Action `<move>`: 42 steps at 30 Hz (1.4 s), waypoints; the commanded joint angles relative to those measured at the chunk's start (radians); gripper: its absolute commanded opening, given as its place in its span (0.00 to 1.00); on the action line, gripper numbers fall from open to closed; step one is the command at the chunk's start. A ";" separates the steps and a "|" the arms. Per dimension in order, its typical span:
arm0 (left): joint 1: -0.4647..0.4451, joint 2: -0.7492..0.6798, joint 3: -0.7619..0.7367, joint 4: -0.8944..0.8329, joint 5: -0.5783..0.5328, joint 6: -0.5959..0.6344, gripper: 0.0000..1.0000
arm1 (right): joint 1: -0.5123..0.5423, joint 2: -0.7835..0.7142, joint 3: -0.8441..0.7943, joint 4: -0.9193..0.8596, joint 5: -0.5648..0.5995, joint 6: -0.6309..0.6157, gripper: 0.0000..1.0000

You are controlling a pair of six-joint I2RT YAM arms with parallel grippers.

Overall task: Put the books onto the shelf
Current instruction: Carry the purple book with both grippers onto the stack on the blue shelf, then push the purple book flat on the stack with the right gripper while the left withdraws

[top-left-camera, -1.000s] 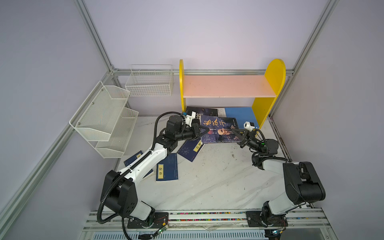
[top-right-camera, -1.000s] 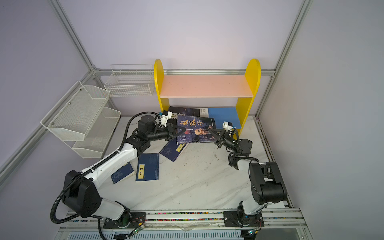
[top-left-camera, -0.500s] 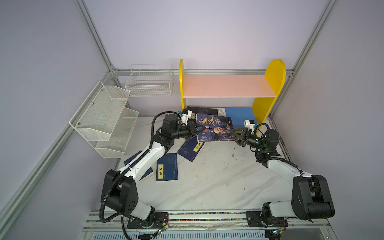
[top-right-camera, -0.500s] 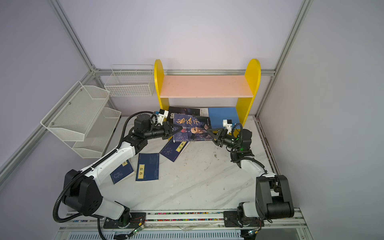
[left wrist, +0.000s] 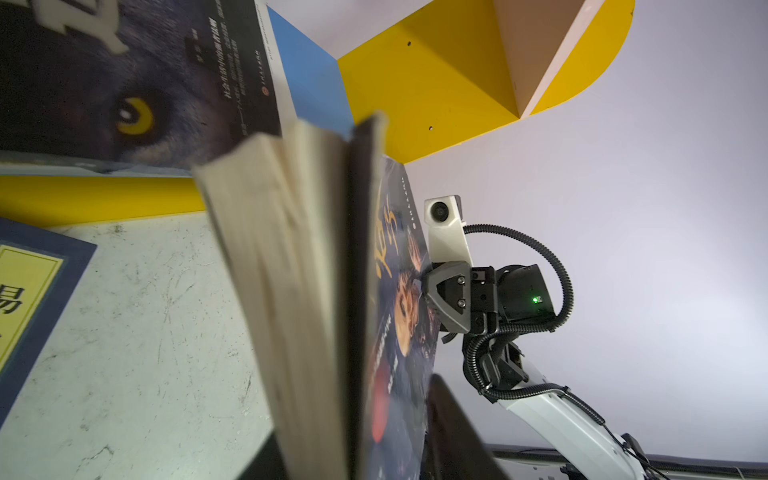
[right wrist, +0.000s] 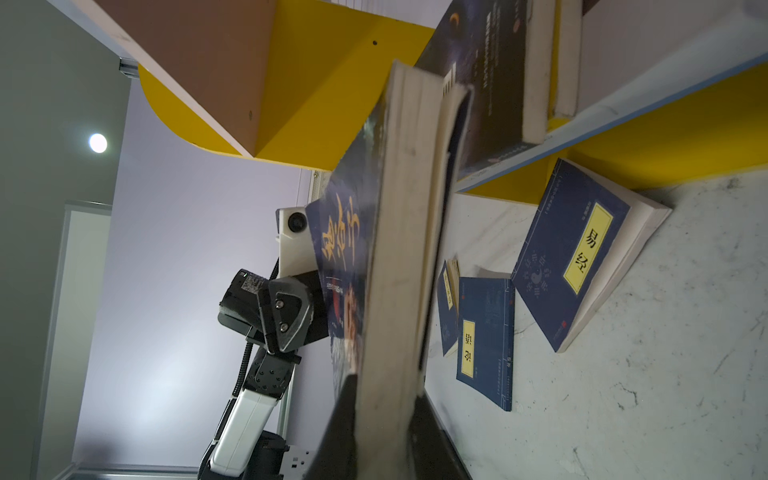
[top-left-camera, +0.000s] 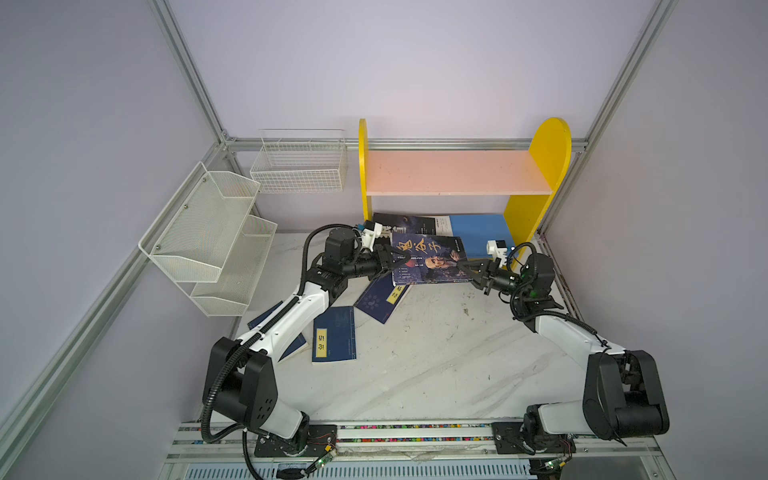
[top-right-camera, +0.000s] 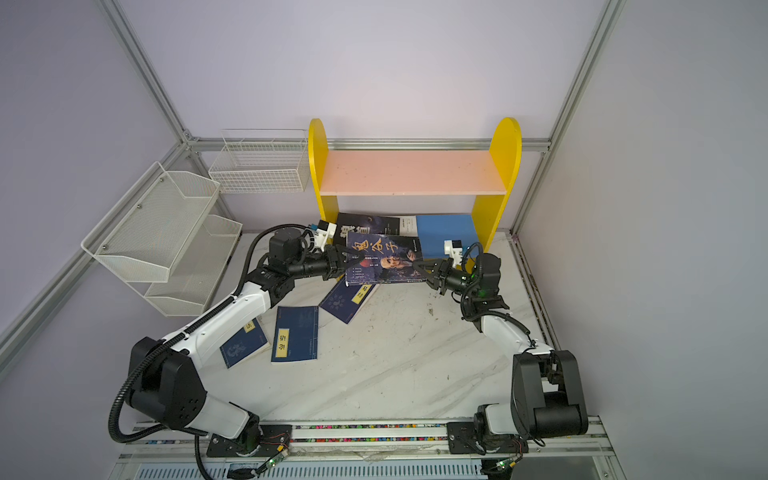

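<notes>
Yellow-sided shelf (top-left-camera: 548, 158) stands beyond the left gripper (top-left-camera: 388, 262) and right gripper (top-left-camera: 463, 266). Between them, lifted, hangs a dark illustrated book (top-left-camera: 428, 259): the right pinches one edge; the left stands spread around the other.

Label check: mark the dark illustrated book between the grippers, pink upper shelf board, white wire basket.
dark illustrated book (top-left-camera: 428, 257): in a top view, cover.
pink upper shelf board (top-left-camera: 455, 172): in a top view, middle.
white wire basket (top-left-camera: 299, 180): in a top view, front wall.
</notes>
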State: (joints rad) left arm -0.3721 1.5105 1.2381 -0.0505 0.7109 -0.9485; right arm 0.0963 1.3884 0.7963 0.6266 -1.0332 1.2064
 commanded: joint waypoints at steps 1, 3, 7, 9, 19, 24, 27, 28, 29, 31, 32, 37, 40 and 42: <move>0.036 -0.060 0.123 -0.065 -0.072 0.060 0.83 | -0.004 0.002 0.076 -0.032 0.109 -0.044 0.08; 0.061 -0.088 0.122 -0.140 -0.126 0.085 0.99 | -0.004 0.028 0.105 0.012 0.128 -0.018 0.07; 0.129 -0.205 0.076 -0.254 -0.213 0.106 1.00 | -0.001 0.102 0.186 0.083 0.134 0.019 0.07; 0.159 -0.258 0.048 -0.278 -0.228 0.114 1.00 | 0.003 0.131 0.225 0.081 0.128 0.013 0.07; 0.205 -0.401 -0.038 -0.354 -0.274 0.132 1.00 | 0.092 0.289 0.424 -0.010 0.186 -0.100 0.06; 0.212 -0.408 -0.038 -0.364 -0.269 0.139 1.00 | 0.158 0.383 0.533 -0.056 0.237 -0.152 0.06; 0.213 -0.413 -0.041 -0.366 -0.258 0.144 1.00 | 0.167 0.416 0.571 -0.073 0.252 -0.181 0.06; 0.214 -0.416 -0.043 -0.371 -0.260 0.146 1.00 | 0.166 0.425 0.577 -0.069 0.254 -0.180 0.06; 0.214 -0.418 -0.045 -0.374 -0.263 0.148 1.00 | 0.170 0.433 0.582 -0.067 0.256 -0.180 0.06; 0.216 -0.423 -0.051 -0.379 -0.265 0.149 1.00 | 0.177 0.448 0.594 -0.082 0.270 -0.192 0.06; 0.217 -0.424 -0.053 -0.379 -0.262 0.149 1.00 | 0.182 0.455 0.598 -0.088 0.275 -0.200 0.06; 0.222 -0.422 -0.057 -0.379 -0.263 0.148 1.00 | 0.189 0.481 0.604 -0.084 0.310 -0.205 0.06; 0.223 -0.418 -0.057 -0.378 -0.261 0.146 1.00 | 0.189 0.490 0.622 -0.110 0.320 -0.224 0.06; 0.225 -0.414 -0.060 -0.374 -0.258 0.145 1.00 | 0.193 0.499 0.627 -0.109 0.324 -0.226 0.06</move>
State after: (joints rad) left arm -0.1566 1.1069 1.2125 -0.4450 0.4438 -0.8253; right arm 0.2817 1.8858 1.3796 0.4732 -0.7349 1.0042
